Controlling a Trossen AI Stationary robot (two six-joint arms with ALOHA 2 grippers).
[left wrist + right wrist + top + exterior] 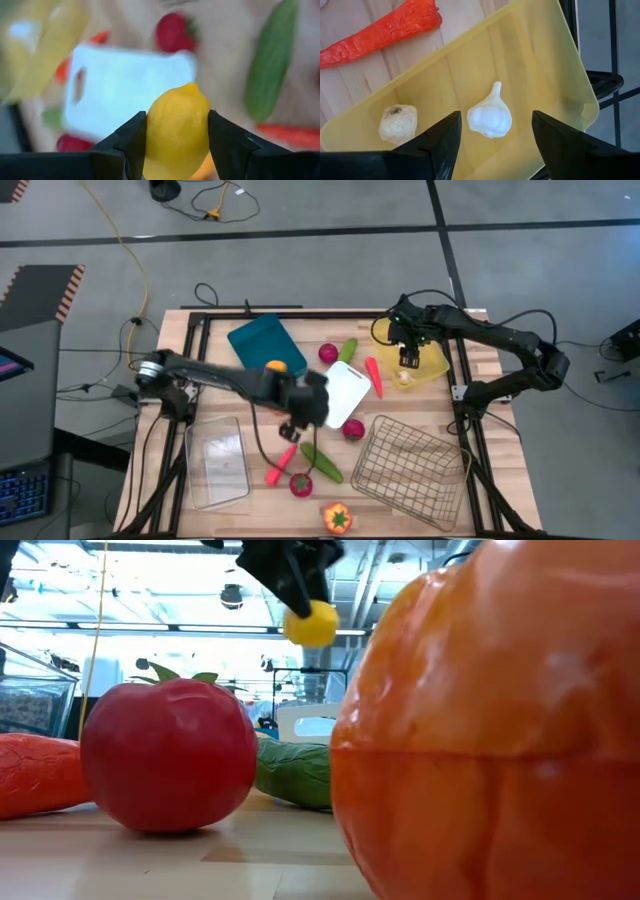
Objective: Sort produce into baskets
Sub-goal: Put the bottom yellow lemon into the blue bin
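Observation:
My left gripper [297, 423] is over the table's middle, near the white tray's [350, 385] near left corner, shut on a yellow lemon [176, 132]. The low view shows the lemon [311, 623] high above the table. My right gripper [495, 135] is open and empty above the translucent yellow tray [432, 363], which holds two white garlic bulbs [490, 117] [397, 124]. The teal tray [258, 340] holds an orange fruit [275, 366]. The clear bin [220, 462] and the wire basket [410, 470] stand near the front. My left gripper pinches the lemon's two opposite sides [150, 131] between its two fingers, with the lemon's pointed tip [190, 88] sticking out past them. The fingers [290, 575] come from above, pointing down. The lemon is lifted clear of the table, over the loose produce.
Loose on the table: a carrot [280, 463], a cucumber [322, 462], a tomato [301, 483], an orange pepper [337, 518] near the front; a red berry [352, 428] by the wire basket; a red fruit [328, 354], a cucumber [347, 350] and a carrot [373, 377] between the trays.

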